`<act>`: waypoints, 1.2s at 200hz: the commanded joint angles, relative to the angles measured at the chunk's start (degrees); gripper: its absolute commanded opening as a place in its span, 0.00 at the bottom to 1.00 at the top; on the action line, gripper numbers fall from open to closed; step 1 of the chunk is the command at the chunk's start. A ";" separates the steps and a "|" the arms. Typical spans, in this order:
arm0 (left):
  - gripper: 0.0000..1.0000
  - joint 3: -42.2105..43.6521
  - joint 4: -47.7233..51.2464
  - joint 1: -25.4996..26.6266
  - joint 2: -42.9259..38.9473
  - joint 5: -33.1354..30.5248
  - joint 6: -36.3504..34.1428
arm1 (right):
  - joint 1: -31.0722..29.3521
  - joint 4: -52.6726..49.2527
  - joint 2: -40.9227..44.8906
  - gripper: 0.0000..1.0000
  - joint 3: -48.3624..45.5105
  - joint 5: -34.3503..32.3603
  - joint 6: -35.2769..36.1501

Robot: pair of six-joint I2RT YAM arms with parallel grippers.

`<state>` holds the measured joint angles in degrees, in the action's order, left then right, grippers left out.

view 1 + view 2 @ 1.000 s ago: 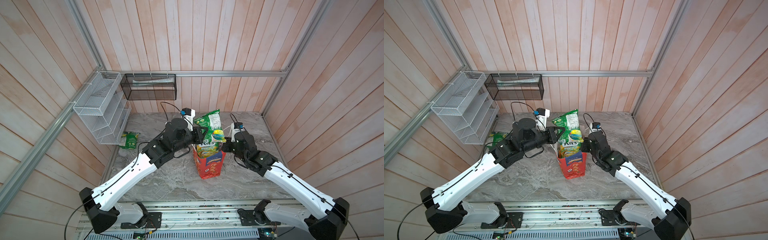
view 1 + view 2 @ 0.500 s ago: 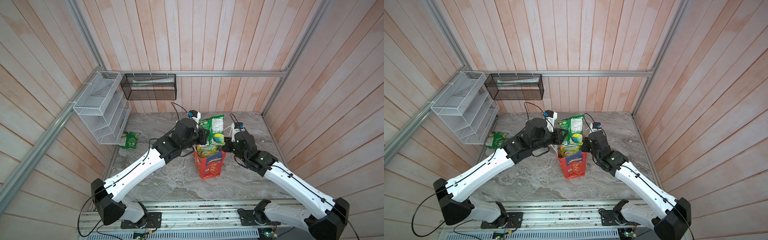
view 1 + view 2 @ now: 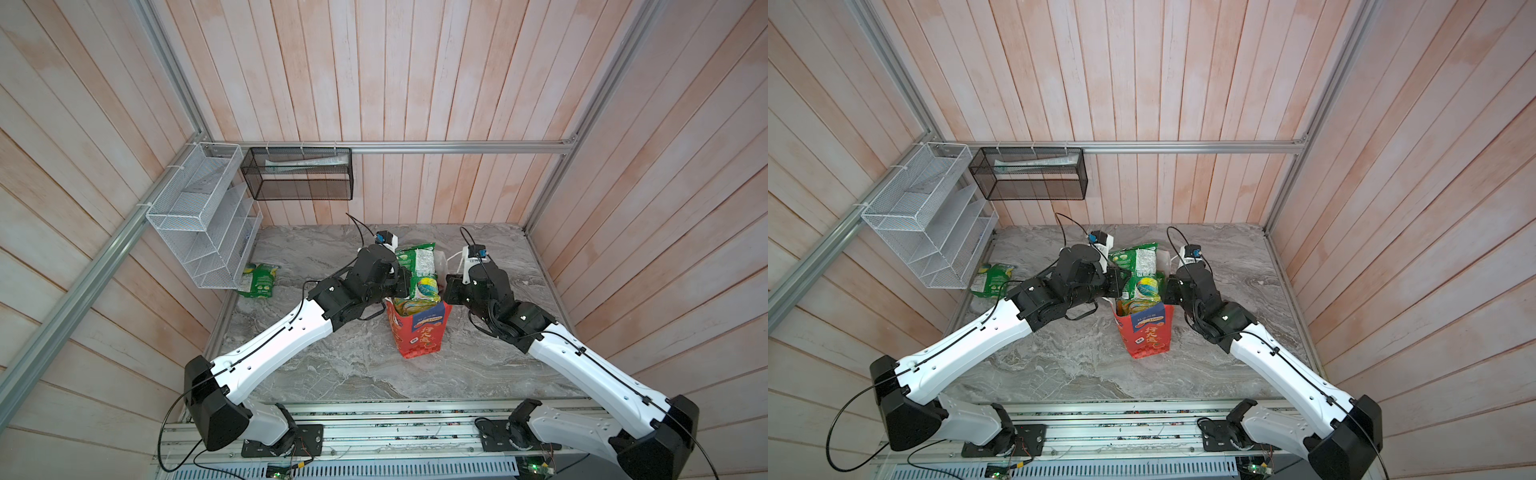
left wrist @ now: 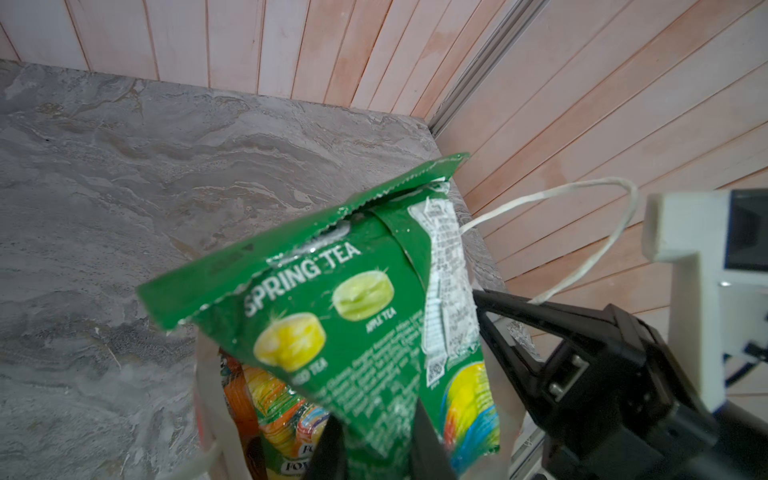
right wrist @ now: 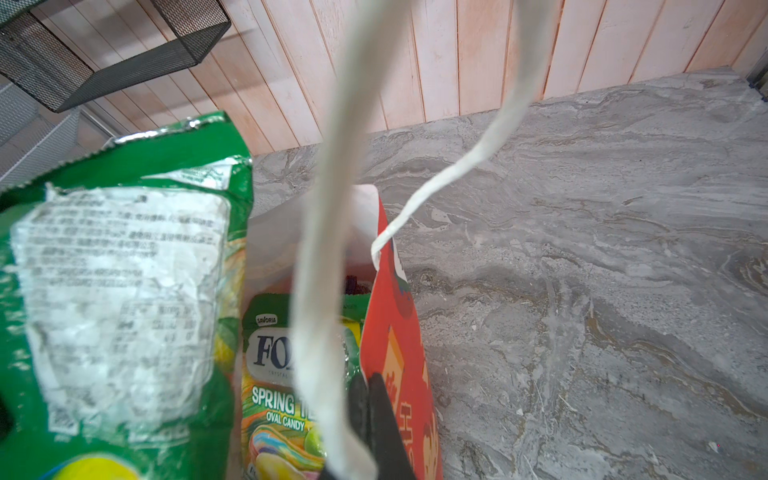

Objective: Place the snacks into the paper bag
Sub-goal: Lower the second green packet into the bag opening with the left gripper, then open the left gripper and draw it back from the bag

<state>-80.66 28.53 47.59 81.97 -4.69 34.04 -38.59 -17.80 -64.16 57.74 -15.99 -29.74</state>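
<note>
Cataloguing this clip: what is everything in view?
table: 1, grey marble, cell floor
wire rack: 1, white, left wall
mesh basket: 1, black, back wall
paper bag: 1, red with blue panel, upright mid-table
Spring Tea packet: 1, green, held at bag's mouth
other packets: several, orange and green, inside bag
loose packet: 1, green, on table beside wire rack
left gripper: 1, black, shut on Spring Tea packet
right gripper: 1, black, shut on paper bag's rim

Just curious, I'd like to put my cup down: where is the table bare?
Bare: marble between paper bag and front rail, and the back right corner. Crowded: the bag's mouth, where left gripper, held green packet and right gripper meet; a loose green packet beside the wire rack.
</note>
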 commanded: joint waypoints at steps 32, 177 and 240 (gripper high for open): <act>0.08 2.64 -2.58 1.69 -0.53 -0.70 -0.32 | -0.25 -0.30 0.21 0.00 1.28 -0.59 0.73; 0.60 -0.54 0.21 5.65 -3.31 -0.12 0.35 | -0.30 -0.30 -0.62 0.00 1.47 -0.72 0.73; 0.74 1.09 1.96 6.20 -14.14 -3.57 -0.56 | -0.22 -0.28 -0.10 0.00 1.25 -1.20 0.73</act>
<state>-79.40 29.19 53.80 72.38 -5.58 34.24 -38.65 -17.80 -64.25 57.78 -16.01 -29.74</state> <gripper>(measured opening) 0.718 0.041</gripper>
